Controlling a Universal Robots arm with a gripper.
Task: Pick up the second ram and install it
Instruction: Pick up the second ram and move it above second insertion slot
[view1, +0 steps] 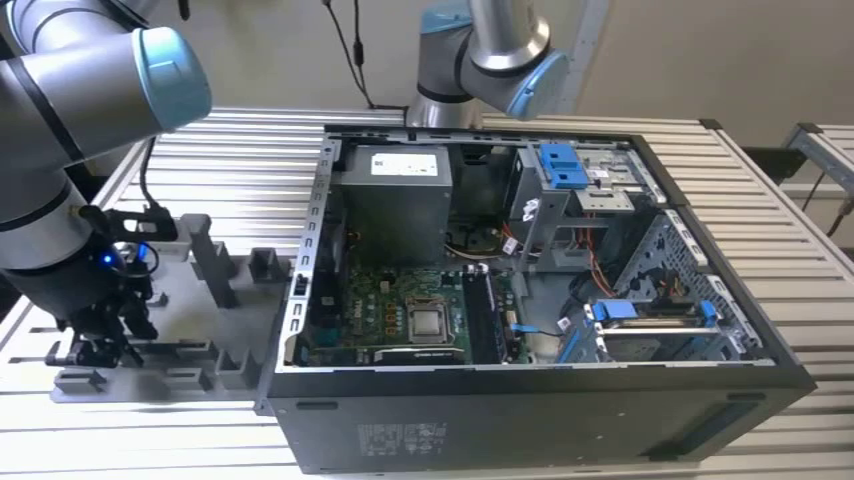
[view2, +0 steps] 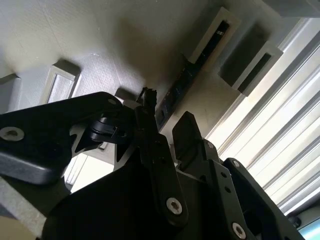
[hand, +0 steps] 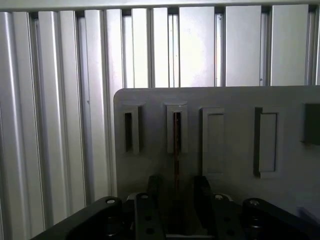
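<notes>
Grey plastic tray (hand: 290, 100) holds the thin dark ram stick (hand: 177, 145); black hand (hand: 177, 184) straddles it, unclosed; a skewed squeeze could jam it.

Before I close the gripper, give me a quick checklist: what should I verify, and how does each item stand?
1. Gripper straddles the second ram: ok, the stick sits midway between the fingers.
2. Gripper open: ok, there is a gap on each side of the stick.
3. Ram on edge in its tray slot: ok.
4. How far down the stick the fingers reach: cannot tell.
5. Computer case open: ok.
6. Free memory socket on the motherboard: cannot tell.
</notes>
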